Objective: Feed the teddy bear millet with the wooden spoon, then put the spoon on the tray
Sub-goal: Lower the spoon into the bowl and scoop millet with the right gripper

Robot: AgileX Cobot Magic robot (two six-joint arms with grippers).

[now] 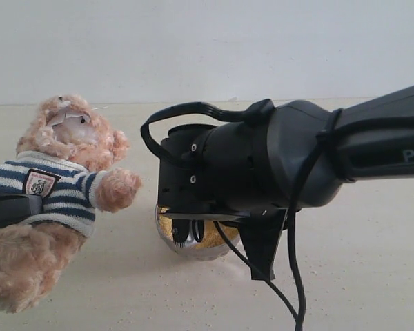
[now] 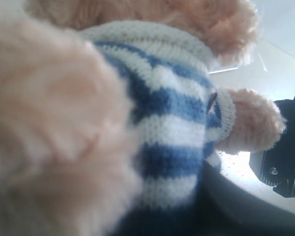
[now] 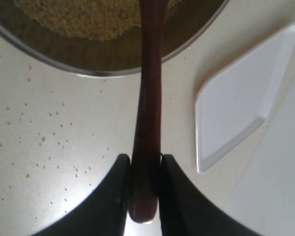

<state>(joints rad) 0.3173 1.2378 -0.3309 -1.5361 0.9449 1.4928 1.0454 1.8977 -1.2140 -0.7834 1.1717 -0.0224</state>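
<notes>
Steel bowl (image 3: 103, 73): holds millet (image 3: 88, 17), fine yellow grains; strays on tabletop (image 3: 19, 162). White tray (image 3: 246, 98) near bowl, not touching. Wooden spoon (image 3: 150, 113): glossy dark red-brown, handle end pinched betw. R fingers (image 3: 113, 196), front end over bowl. Teddy bear (image 1: 55, 179) tilted, beside bowl; L finger (image 1: 10, 210) lies across striped shirt, grip cannot tell.

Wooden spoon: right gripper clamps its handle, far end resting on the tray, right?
No. The right gripper does clamp the wooden spoon by its handle, but the far end reaches into the steel bowl of millet, not the tray, which lies apart. The right wrist view shows this.
</notes>
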